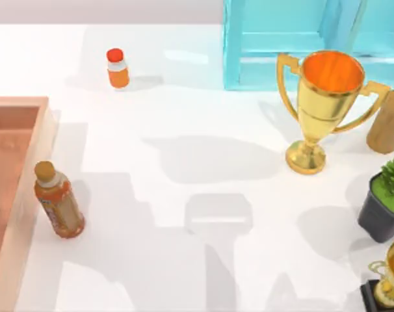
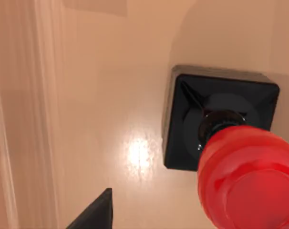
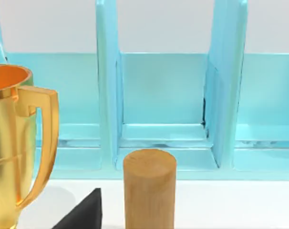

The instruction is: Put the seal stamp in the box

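Box (image 1: 15, 123) at the table's left edge, salmon walls, partly cut off. Seal stamp (image 2: 216, 124) stands upright on the box floor in the left wrist view, black base flat, red knob up, so it sits inside the box already; which corner, cannot tell. Left gripper hangs just above it, one dark finger (image 2: 94, 212) at the frame edge, not touching the stamp; apart or together, cannot tell. Stamp looks rigid and light to medium, with a glossy knob likely slippery; the neck or the square base sides would be the better hold if it needs moving.

Just right of the box wall: brown tea bottle (image 1: 59, 201), upright, close enough to bump on retreat. Far left: small orange bottle (image 1: 118, 68). Middle is bare table (image 1: 203, 175). Far right: blue cabinet (image 1: 301, 39), gold trophy (image 1: 320, 107), wooden cylinder (image 1: 387, 123), potted plant (image 1: 389, 201), second trophy (image 1: 392, 279) near corner. Right arm is parked facing the cabinet; finger state, cannot tell.
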Controlling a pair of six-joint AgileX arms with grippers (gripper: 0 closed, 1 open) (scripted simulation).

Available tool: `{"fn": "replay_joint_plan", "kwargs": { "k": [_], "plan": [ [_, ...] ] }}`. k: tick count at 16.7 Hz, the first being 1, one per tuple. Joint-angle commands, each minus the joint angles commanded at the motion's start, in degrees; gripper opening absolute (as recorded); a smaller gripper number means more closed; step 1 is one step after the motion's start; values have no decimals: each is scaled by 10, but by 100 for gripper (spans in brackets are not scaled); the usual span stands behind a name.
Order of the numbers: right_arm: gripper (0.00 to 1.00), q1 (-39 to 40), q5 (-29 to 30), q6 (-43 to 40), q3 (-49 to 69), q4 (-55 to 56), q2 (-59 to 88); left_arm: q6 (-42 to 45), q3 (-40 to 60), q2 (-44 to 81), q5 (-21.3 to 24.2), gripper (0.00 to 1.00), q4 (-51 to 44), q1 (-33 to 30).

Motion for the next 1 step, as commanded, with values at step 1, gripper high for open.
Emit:
{"fn": "replay_joint_plan", "kwargs": {
  "k": [1],
  "plan": [
    [100, 0, 0, 0, 0, 0, 0, 0, 0, 0, 0, 100, 0, 0]
  ]
}}
